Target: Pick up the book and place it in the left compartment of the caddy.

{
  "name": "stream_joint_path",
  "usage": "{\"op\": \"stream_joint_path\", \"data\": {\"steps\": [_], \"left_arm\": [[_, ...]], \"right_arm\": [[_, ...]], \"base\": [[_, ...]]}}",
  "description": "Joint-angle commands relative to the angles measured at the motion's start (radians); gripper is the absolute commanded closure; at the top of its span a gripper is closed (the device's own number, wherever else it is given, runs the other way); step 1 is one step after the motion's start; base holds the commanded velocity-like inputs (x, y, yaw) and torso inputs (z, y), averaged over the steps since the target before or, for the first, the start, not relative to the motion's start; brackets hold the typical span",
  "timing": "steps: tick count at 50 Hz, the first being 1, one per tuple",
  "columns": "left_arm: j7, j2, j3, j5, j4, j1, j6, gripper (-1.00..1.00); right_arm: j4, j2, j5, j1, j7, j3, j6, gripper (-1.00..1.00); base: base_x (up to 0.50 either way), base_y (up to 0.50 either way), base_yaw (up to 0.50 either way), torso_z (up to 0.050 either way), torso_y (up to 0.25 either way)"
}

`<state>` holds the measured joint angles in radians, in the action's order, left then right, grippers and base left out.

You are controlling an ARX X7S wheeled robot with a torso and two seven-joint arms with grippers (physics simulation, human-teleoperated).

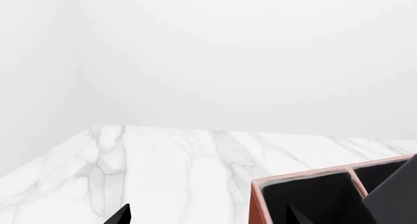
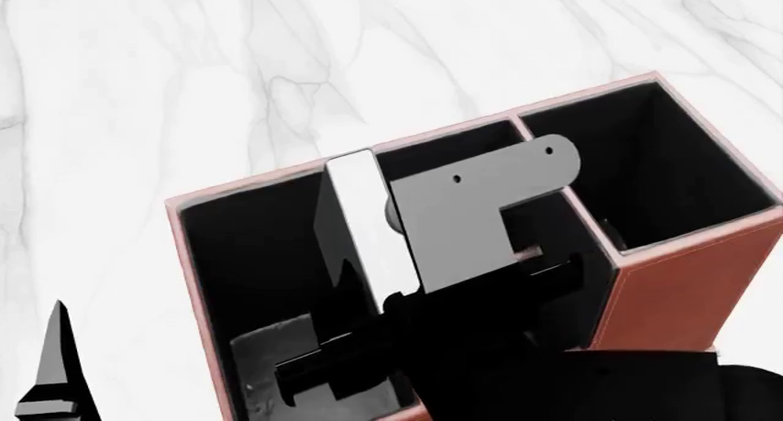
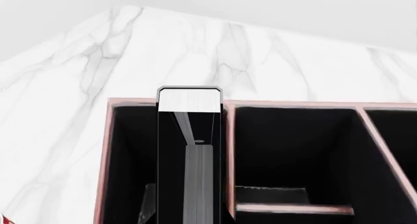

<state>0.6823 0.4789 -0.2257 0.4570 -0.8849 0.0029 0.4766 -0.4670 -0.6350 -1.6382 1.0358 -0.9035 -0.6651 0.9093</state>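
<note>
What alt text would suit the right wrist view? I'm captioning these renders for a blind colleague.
A thin black hardcover book with white page edges is held over the long, narrow left compartment of a reddish-brown leather-look caddy with black lining. White marble tabletop stretches behind.

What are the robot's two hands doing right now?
Left gripper: cannot be told; only its black tips show.
Right gripper: closed on the thin black hardcover book, over the reddish-brown leather-look caddy.
</note>
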Motion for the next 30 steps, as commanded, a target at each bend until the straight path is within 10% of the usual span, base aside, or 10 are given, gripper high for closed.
{"op": "stream_joint_path", "data": {"steps": [1, 30], "left_arm": [[-0.060, -0.012, 0.010, -0.012, 0.023, -0.003, -0.056, -1.00], [-0.055, -0.005, 0.012, -0.001, 0.030, -0.007, -0.062, -1.00]], "right_arm": [[0.036, 0.035, 0.075, 0.013, 0.053, 0.033, -0.003, 1.00], [0.203, 0.135, 0.077, 0.056, 0.038, -0.024, 0.016, 1.00]], "base": [[0.00, 0.00, 0.00, 0.000, 0.000], [0.00, 0.00, 0.00, 0.000, 0.001]]}}
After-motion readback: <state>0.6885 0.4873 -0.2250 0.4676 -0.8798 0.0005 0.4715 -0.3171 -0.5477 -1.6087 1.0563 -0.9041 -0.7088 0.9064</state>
